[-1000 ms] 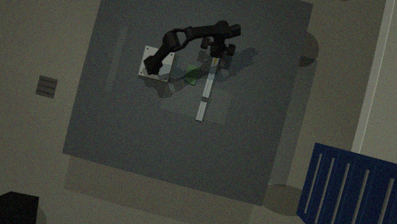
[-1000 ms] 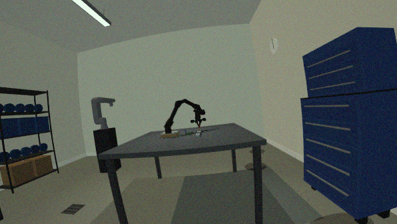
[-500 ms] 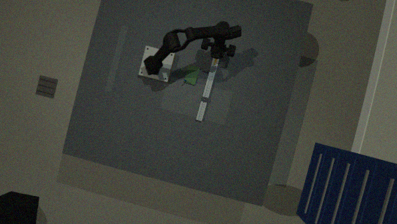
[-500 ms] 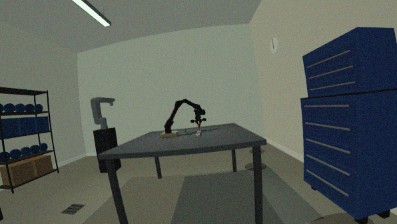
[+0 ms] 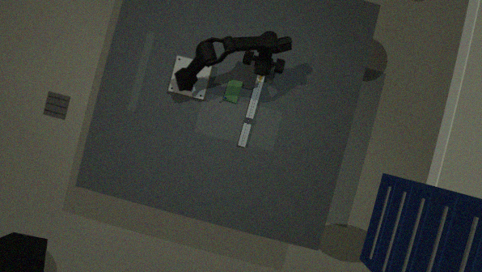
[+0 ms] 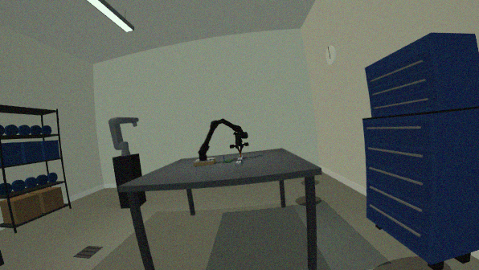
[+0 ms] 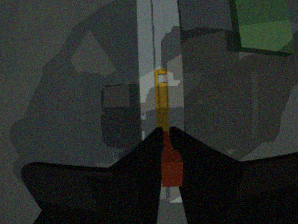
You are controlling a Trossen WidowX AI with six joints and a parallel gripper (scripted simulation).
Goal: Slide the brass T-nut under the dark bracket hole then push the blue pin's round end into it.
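Nut in the gripper, seating and pin still to do

The gripper (image 5: 262, 74) (image 6: 240, 150) (image 7: 165, 132) is pinched on the orange handle (image 6: 240, 154) (image 7: 172, 172), over one end of the rail (image 5: 253, 101) (image 6: 239, 161) (image 7: 172, 15); the brass nut (image 5: 260, 78) (image 7: 161, 100) shows over the rail's slot (whether it is under the lips, I cannot tell).

Picking up looks done; tipping in may be under way, and the slide is left, since the bracket (image 5: 248, 121) sits well along the rail from the nut; the pin (image 5: 225, 98) (image 6: 224, 158) is at the tray (image 5: 234, 91) (image 6: 228, 161) (image 7: 265, 25), beside the rail, so its whole step remains.

Counted on the counter (image 5: 202, 170) (image 6: 225, 177): one rail, one bracket, one tray, one pin; one nut with one handle at the gripper.
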